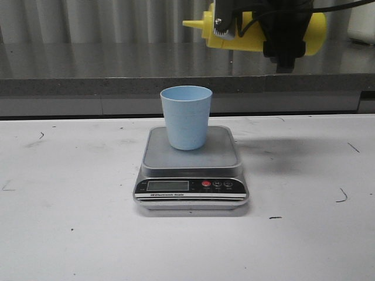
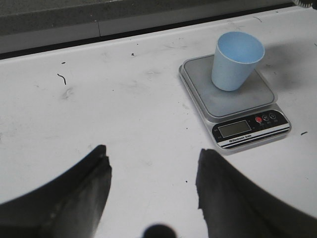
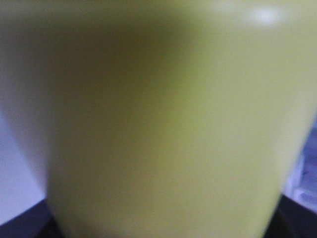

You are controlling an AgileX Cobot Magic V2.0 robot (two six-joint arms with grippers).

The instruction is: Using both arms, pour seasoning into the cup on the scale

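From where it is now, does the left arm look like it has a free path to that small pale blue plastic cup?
Probably yes. The left gripper is open and empty above bare white table, nothing between it and the pale blue plastic cup on the grey steel scale. The yellow bottle hangs well above.

Right hand (image 1: 280, 36) high up, closed around yellow seasoning bottle (image 1: 249, 34). Bottle lies nearly horizontal in hand, nozzle pointing away from hand toward left. Fingertips hard to see against bottle. Pale blue cup (image 1: 186, 116) below hand and to left of it, well apart, upright, standing on grey platform of scale (image 1: 191, 168). Nozzle tip roughly above cup, not touching. Scale sits on white counter (image 1: 70, 199), black panel with display and red button facing camera.
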